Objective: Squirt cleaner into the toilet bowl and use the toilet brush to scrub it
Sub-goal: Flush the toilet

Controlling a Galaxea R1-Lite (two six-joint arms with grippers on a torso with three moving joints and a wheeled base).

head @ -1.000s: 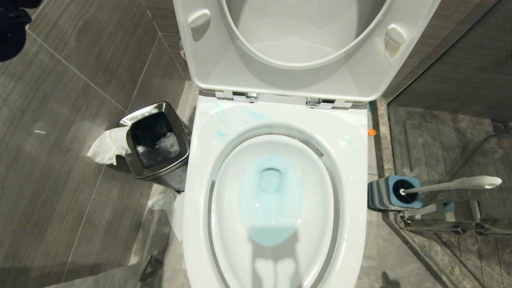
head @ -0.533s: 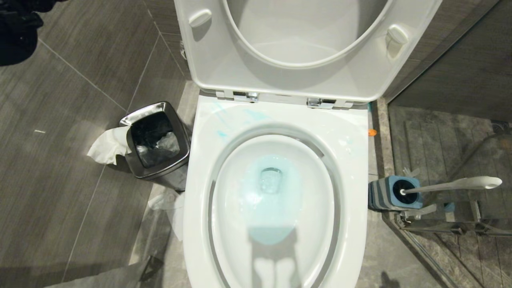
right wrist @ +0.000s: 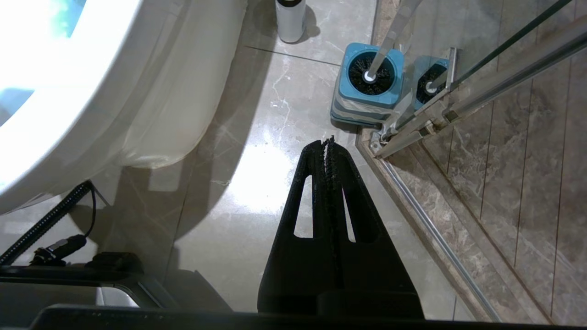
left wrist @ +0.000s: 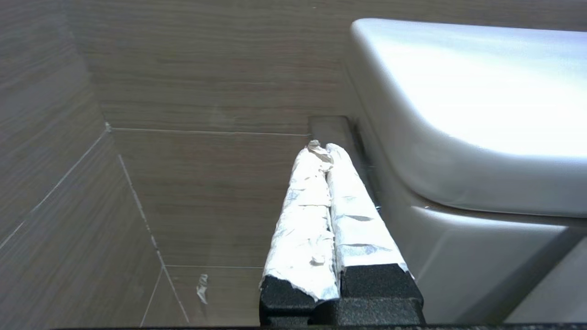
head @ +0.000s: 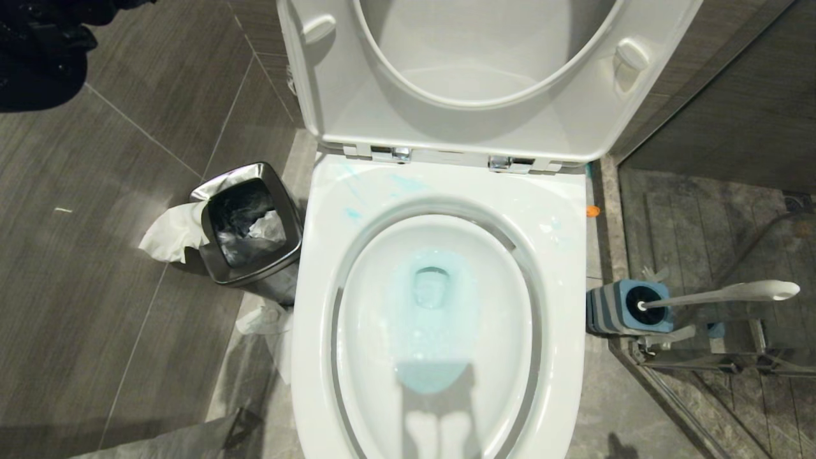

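Grey tiled floor [head: 95, 306]. Bowl [head: 440, 319] open, cleaner [head: 433, 331] tinting water. Brush [head: 720, 294] in holder [head: 628, 307], right of bowl. Left gripper [left wrist: 326, 147] jaws together beside toilet; right gripper [right wrist: 328, 141] jaws together, empty.

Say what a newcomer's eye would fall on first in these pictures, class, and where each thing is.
First the toilet bowl in the middle, seat and lid raised, its water tinted turquoise by the cleaner. Next the toilet brush in its blue holder on the floor to the right. A steel bin with tissue hanging over its rim stands to the left.
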